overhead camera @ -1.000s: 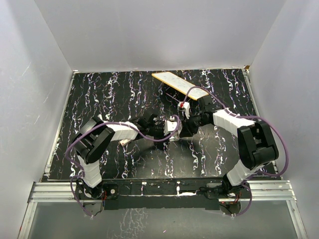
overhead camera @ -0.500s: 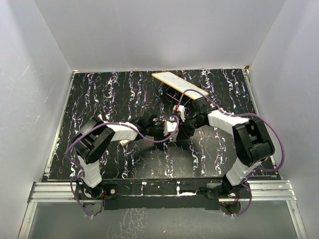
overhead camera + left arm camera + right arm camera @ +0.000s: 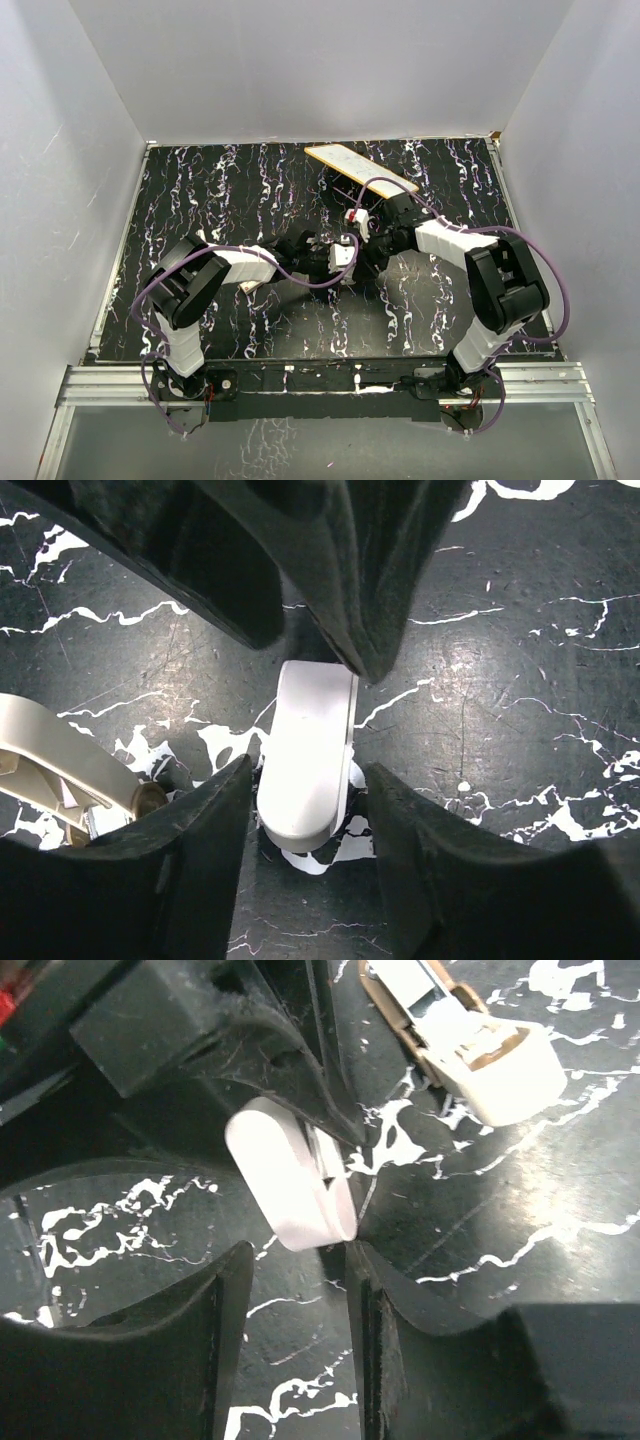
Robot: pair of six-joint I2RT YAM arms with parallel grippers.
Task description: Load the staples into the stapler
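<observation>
The left pincer and the right pincer meet from opposite sides over a small whitish plastic mini stapler. It sits about midway between the near and far edges of the black, white-veined counter, slightly toward the right edge. A flat pale board with yellow edges lies apart from it near the far edge.

In the left wrist view, the left pincer is set narrow, its black fingers close to both flanks of the stapler's rounded white arm. It is not gripped. The right pincer's dark fingers cover that arm's far end. The stapler's second arm, cream with metal showing, splays off to the left, so the hinge stands open in a V.

In the right wrist view, the right pincer is also narrow and straddles the white arm's tip. One finger seems to touch it and a dark sliver shows at the other, so I cannot tell whether it clamps. The other arm carries a tan metal channel.

The step in hand appears to be spreading the stapler to expose its channel. No staple strip is visible. The next move calls for one pincer to keep the stapler steady while the other fetches staples and lines them up with the channel.
</observation>
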